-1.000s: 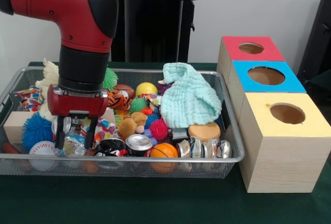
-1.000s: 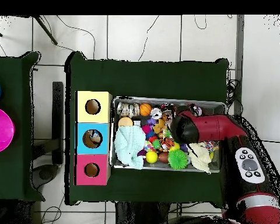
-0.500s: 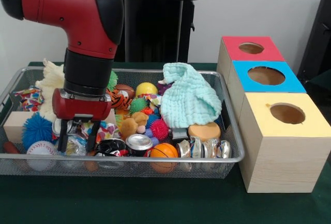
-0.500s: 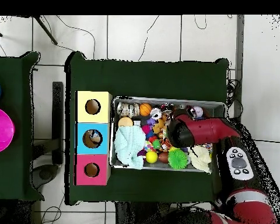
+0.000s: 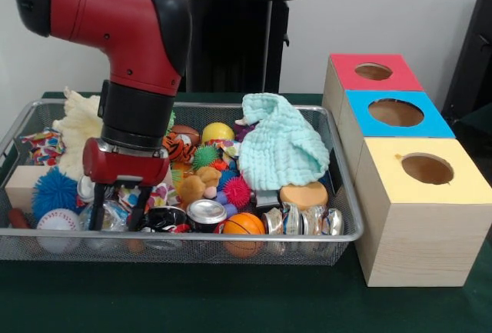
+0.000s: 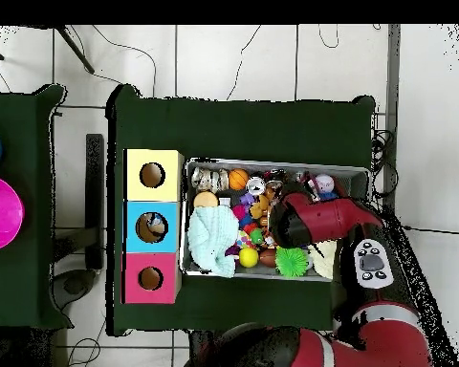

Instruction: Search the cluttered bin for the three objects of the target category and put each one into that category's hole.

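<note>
A wire bin [image 5: 338, 234] holds a heap of toys, balls and cans. My gripper [image 5: 117, 216] hangs low at the bin's front left, open, its fingers either side of a crumpled clear plastic bottle [image 5: 111, 214]. A baseball [image 5: 58, 220] and a blue spiky ball [image 5: 52, 192] lie to its left. A silver can [image 5: 206, 211] and a basketball [image 5: 244, 224] lie to its right, with crushed cans [image 5: 304, 220] beyond. Three boxes with holes stand beside the bin: red [image 5: 374, 71], blue [image 5: 396, 111], yellow [image 5: 427, 168]. In the overhead view the arm [image 6: 315, 218] hides the gripper.
A teal cloth [image 5: 280, 148] is draped over the bin's right half. A cream plush [image 5: 77, 121] and a wooden block [image 5: 21, 183] sit at the left. A yellow ball [image 5: 217, 131] and a football [image 5: 184, 133] lie at the back. Overhead, the boxes [image 6: 152, 227] line the bin's left side.
The gripper has moved slightly lower at the bin's front, staying low over the clear bottle. The arm's upper links swung round. The fingers' spacing looks unchanged.
</note>
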Robot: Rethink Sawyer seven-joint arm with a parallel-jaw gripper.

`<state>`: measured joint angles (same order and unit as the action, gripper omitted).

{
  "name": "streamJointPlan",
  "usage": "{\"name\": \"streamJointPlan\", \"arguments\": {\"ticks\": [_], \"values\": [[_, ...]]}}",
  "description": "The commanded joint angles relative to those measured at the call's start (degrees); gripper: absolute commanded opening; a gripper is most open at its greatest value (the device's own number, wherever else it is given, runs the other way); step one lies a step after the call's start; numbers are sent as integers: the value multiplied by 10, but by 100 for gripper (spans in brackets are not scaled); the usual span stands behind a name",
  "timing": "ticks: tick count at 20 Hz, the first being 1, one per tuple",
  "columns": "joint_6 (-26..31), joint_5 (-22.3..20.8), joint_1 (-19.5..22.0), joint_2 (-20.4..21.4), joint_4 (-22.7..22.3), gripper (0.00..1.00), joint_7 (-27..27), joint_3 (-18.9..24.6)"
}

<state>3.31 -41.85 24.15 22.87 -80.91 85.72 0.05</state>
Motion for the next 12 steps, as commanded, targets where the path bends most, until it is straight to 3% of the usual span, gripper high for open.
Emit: {"name": "streamJointPlan", "arguments": {"ticks": [1, 8, 12], "values": [[22, -6, 7, -49, -28, 100, 70, -32], [47, -7, 40, -26, -64, 100, 39, -10], [59, -8, 49, -32, -55, 100, 26, -1]]}}
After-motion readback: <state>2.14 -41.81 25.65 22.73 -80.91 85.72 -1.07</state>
